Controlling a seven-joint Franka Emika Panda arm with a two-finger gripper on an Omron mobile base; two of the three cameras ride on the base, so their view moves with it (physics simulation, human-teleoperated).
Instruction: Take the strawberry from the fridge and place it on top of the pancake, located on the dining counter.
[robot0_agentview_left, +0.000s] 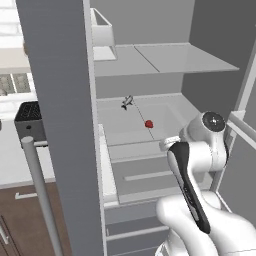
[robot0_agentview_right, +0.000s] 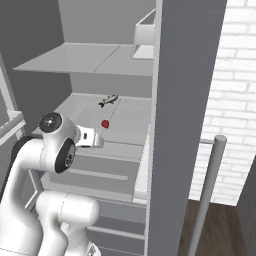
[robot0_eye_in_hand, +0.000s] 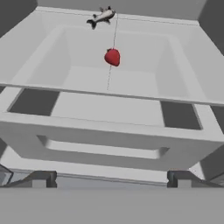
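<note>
Hand view looked into the open fridge (robot0_eye_in_hand: 109, 127), where the gripper (robot0_eye_in_hand: 109, 179) hung in front of the drawers with its two dark fingertips (robot0_eye_in_hand: 41, 178) spread wide and nothing between them. Beyond, the strawberry (robot0_eye_in_hand: 112, 57) lay on the white shelf (robot0_eye_in_hand: 144, 65), near the middle of it and well short of the back edge. A small grey fish (robot0_eye_in_hand: 101, 17) rested at that back edge, beyond the berry and a little left of it, the two well apart.

From the left base view, the strawberry (robot0_agentview_left: 149, 124) sat on the middle shelf (robot0_agentview_left: 170, 112), near its centre, with the fish (robot0_agentview_left: 127, 102) further in toward the rear wall. The white arm (robot0_agentview_left: 197, 150) rose at the lower right, its hand reaching toward the shelf's front edge. The grey fridge door (robot0_agentview_left: 62, 125) stood open at the left, its silver bar handle (robot0_agentview_left: 42, 195) in front.

The right base view showed the strawberry (robot0_agentview_right: 105, 123) just beyond the hand (robot0_agentview_right: 90, 137), not touching it.
</note>
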